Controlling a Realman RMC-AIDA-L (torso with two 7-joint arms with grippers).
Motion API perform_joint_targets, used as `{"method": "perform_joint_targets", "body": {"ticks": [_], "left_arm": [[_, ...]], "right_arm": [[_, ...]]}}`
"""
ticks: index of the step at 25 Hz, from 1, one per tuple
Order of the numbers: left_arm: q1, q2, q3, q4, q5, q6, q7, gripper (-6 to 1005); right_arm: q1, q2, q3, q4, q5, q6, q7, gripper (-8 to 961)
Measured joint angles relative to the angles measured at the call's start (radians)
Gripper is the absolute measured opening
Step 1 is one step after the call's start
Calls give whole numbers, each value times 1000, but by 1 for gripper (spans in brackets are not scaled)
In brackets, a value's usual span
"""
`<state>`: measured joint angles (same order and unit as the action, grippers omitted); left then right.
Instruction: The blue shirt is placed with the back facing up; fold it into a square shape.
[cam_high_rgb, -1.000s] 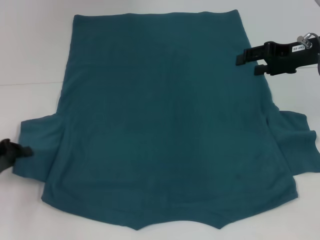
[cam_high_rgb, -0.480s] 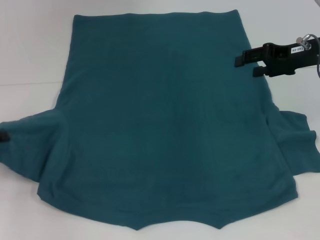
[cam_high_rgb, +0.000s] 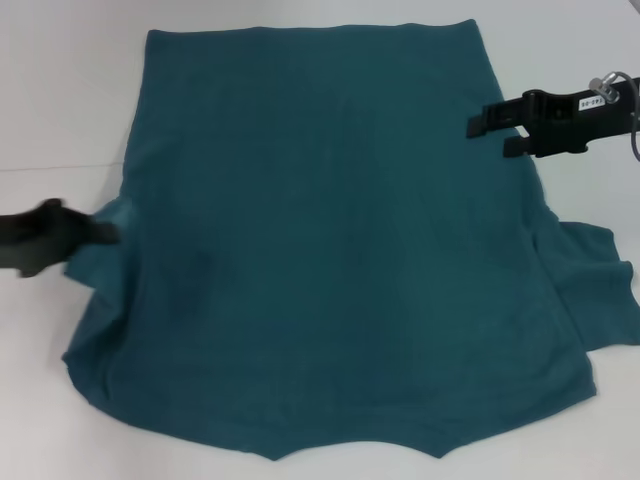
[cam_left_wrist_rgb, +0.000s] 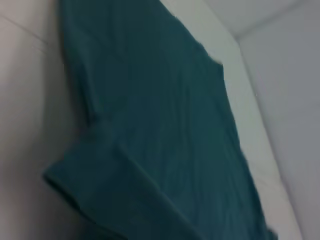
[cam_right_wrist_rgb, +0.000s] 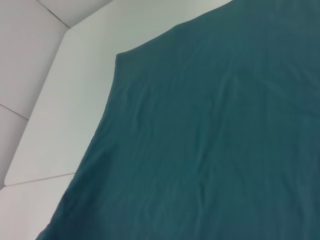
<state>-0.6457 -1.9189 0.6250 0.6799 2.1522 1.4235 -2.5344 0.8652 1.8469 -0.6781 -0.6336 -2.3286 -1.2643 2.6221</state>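
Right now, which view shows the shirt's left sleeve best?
Head view: the left end effector sits at the bunched left sleeve of the blue shirt. Left wrist view shows a blurred fold; right wrist view, only flat fabric.

L tool (cam_high_rgb: 100, 236) moved inward | blue shirt (cam_high_rgb: 340, 250) L sleeve pulled onto body

Head camera looks down; 2 wrist cameras close over the blue shirt (cam_high_rgb: 340, 250)
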Motion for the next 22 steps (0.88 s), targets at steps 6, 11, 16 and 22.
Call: {"method": "perform_joint_targets", "body": {"ticks": [6,11,16,22], "left_arm": [[-56,-36,182,-9,43,-76,-24,17],[-76,-68,262,17,119,-100,13,19],[-61,-107,312,93,127,-97,104,21],[-52,-131,316,131,131,-120,185,39]], "right_arm": [[0,2,-2,-1,0,0,-1,735],[0,2,-3,0,-2,2,-1,733],[-6,1,-3,2,-1,7,-1,732],[-13,2,-2,-1,0,7,-1,731]]}}
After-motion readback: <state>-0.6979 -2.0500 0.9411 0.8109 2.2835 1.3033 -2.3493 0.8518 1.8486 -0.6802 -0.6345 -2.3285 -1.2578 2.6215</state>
